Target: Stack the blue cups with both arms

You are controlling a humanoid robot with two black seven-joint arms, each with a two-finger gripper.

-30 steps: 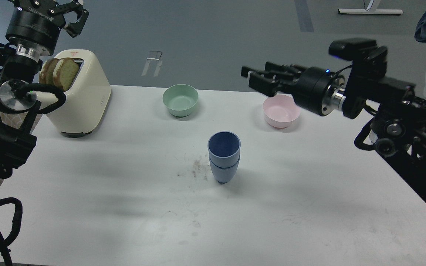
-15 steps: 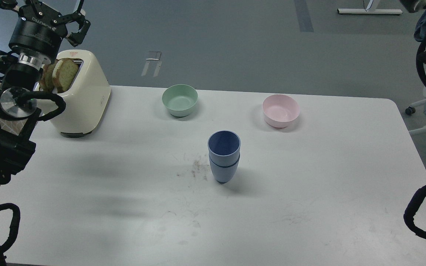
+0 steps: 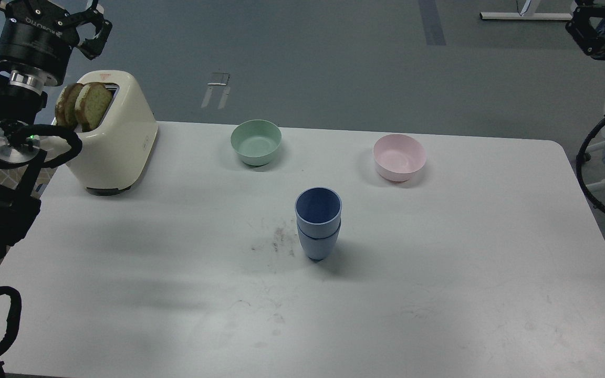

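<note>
Two blue cups point(image 3: 318, 223) near the middle of the frame, one nested inside the other, upright on the white desk point(image 3: 439, 273). The top cup's rim sits just above the lower cup's rim, dark blue inside showing. Nothing is touching the stack.

Left arm point(image 3: 3, 157) runs up the left edge of the frame. Its fingers point(image 3: 90, 23) are in the upper left corner, above the toaster and well apart from the cups. They look spread apart, nothing between them.

Right arm's fingers point(image 3: 596, 29) are in the upper right corner, dark and cut off by the frame edge; can't tell how far apart they are or whether they hold anything. A black cable loop point(image 3: 599, 163) hangs at the right edge.

Cream toaster point(image 3: 118, 136) at upper left of the desk, two slices of bread point(image 3: 84, 105) sticking out of its slots. Green bowl point(image 3: 256, 142) at upper center, pink bowl point(image 3: 399, 156) to its right, both upright near the far desk edge, apart from each other and from the cups. Brownish smudges point(image 3: 279, 239) on the desk just left of the cups.
</note>
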